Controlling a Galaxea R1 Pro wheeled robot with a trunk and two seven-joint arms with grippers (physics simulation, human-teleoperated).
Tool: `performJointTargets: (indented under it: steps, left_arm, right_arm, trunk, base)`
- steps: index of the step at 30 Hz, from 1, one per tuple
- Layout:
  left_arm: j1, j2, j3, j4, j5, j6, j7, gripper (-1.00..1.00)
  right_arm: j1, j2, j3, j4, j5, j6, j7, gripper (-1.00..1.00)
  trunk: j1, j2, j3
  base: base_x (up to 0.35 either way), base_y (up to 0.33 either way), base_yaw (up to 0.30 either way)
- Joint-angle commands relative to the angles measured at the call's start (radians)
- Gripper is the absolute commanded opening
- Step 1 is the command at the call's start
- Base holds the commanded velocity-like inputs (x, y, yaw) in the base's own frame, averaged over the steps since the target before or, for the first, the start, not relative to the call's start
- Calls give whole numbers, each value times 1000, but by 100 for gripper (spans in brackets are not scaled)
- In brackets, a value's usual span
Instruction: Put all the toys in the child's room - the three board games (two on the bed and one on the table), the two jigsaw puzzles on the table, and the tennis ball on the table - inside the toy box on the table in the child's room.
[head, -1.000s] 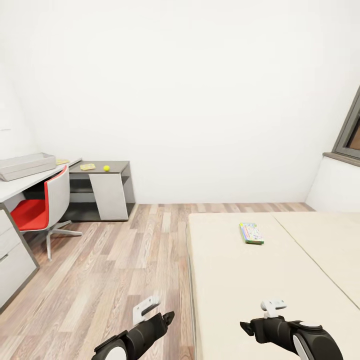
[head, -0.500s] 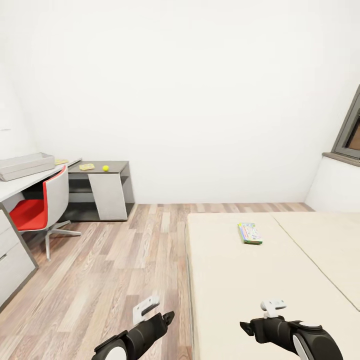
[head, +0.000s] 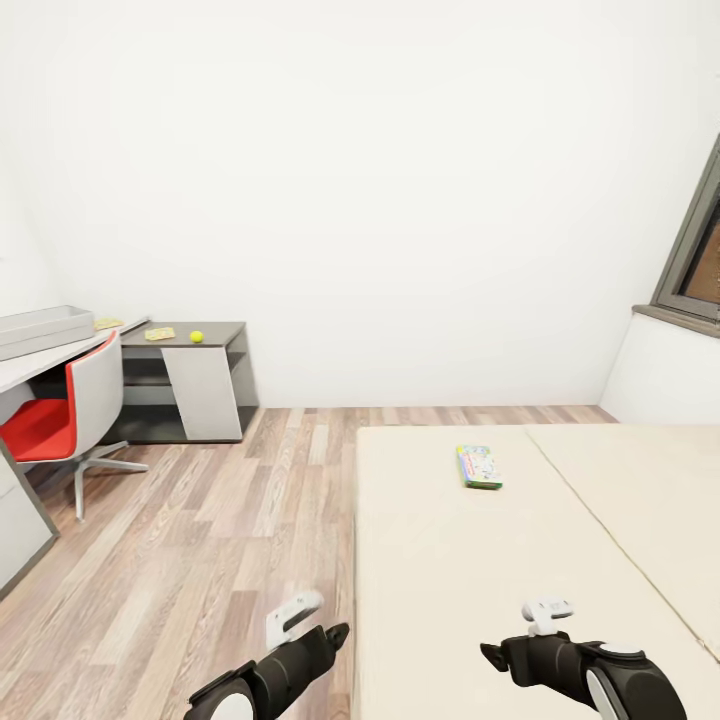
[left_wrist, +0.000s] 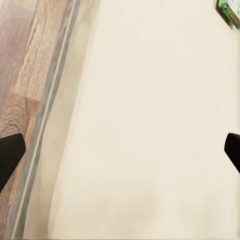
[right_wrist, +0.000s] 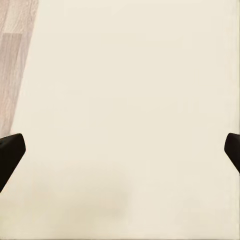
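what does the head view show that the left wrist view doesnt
Head view alone: the toy box on the table, a red chair, the tennis ball and a jigsaw puzzle on the dark side table, and a window frame. Left wrist view alone: the left gripper's open fingertips, close up over the bed edge. Both: the beige bed, the wood floor and the green-edged board game.

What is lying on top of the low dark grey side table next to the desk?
On the side table lie a small yellow-green tennis ball and, beside it, a flat yellowish sheet, too small to identify surely. Its lower shelves are partly hidden by the chair.
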Motion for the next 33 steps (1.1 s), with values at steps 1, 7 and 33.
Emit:
performJointTargets:
  steps: [1,7,33]
  left_arm:
    - [-1,0,0,-2,11,1,10,100]
    - [-1,0,0,-2,10,1,11,100]
    - [0,0,0,-2,10,1,10,100]
  right_arm:
    - [0,-1,-1,-1,-1,4,3,100]
    - [0,-2,-1,-1,-1,3,3,100]
    - [1,-2,0,-1,-1,2,3,100]
  trunk:
    - [0,-1,-1]
    - [0,-1,-1]
    - [0,-1,-1]
  base:
    - [0,-263,0]
    - [0,-267,0]
    - [0,-273,0]
